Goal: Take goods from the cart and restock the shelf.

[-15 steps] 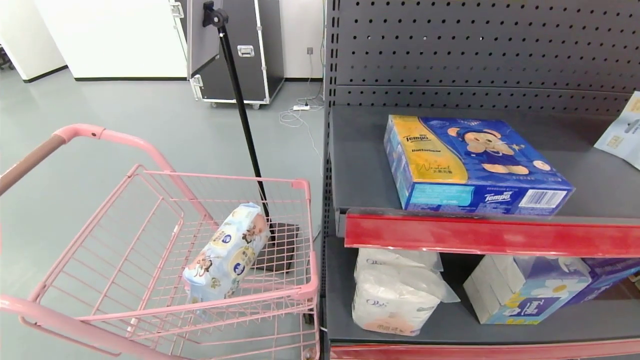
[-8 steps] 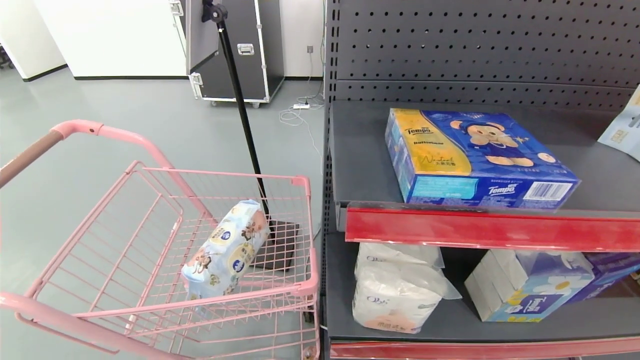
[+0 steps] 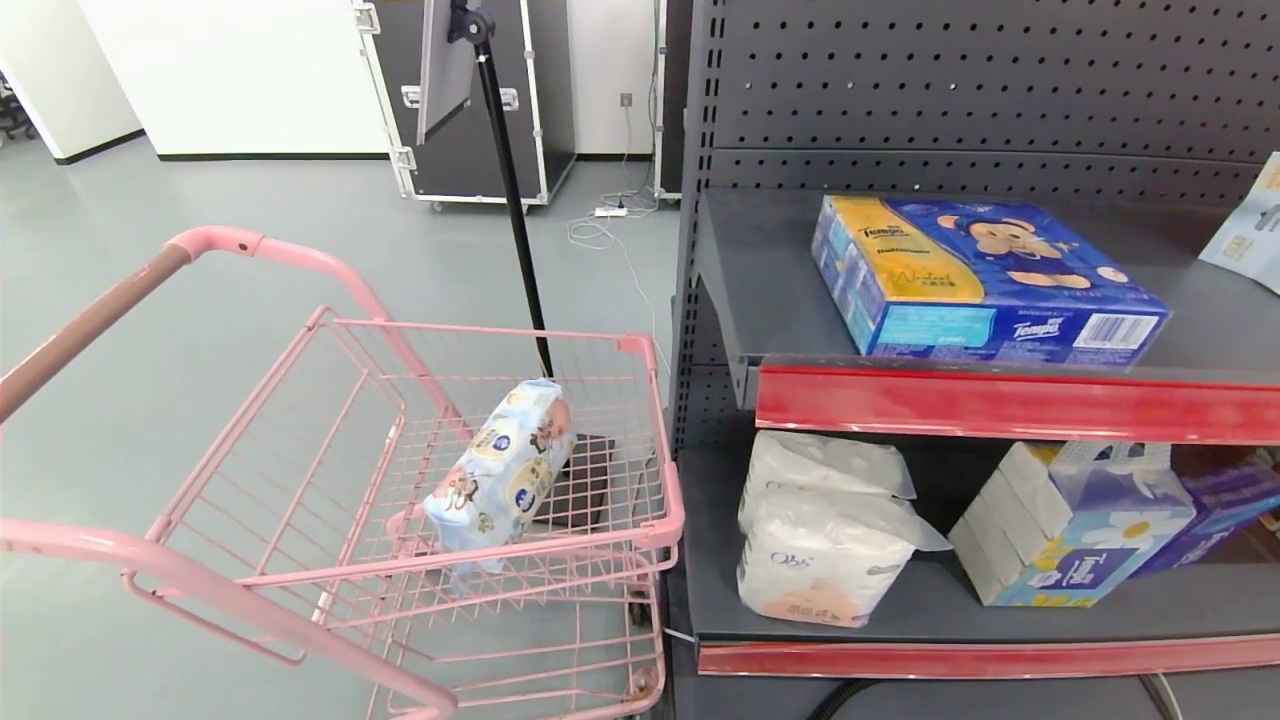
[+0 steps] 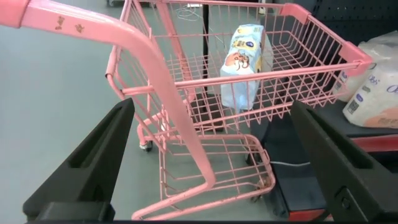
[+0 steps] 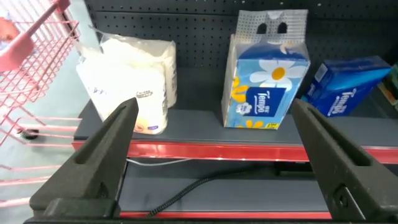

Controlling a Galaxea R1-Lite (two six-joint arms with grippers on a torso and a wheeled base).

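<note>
A pink wire cart (image 3: 655, 520) stands left of the grey shelf (image 3: 760, 290). A soft pack with cartoon print (image 3: 500, 475) leans upright in the cart's basket. On the upper shelf lies a blue and yellow tissue box (image 3: 985, 290). The lower shelf (image 5: 205, 134) holds white tissue packs (image 3: 820, 540) and a blue and white daisy pack (image 3: 1080, 525). My left gripper (image 4: 212, 107) is open, low behind the cart's handle (image 4: 143, 50), with the soft pack (image 4: 245, 62) farther off. My right gripper (image 5: 214, 106) is open before the lower shelf, between the white packs (image 5: 134, 87) and the daisy pack (image 5: 267, 81).
A black stand pole (image 3: 515, 220) rises just behind the cart, its base under the basket. A black flight case (image 3: 480, 100) and floor cables lie farther back. A red price strip (image 3: 1010, 405) fronts the upper shelf. A dark blue box (image 5: 345, 87) sits beside the daisy pack.
The head camera has shifted, so the cart and shelf sit farther right in the picture. The goods themselves have not moved.
</note>
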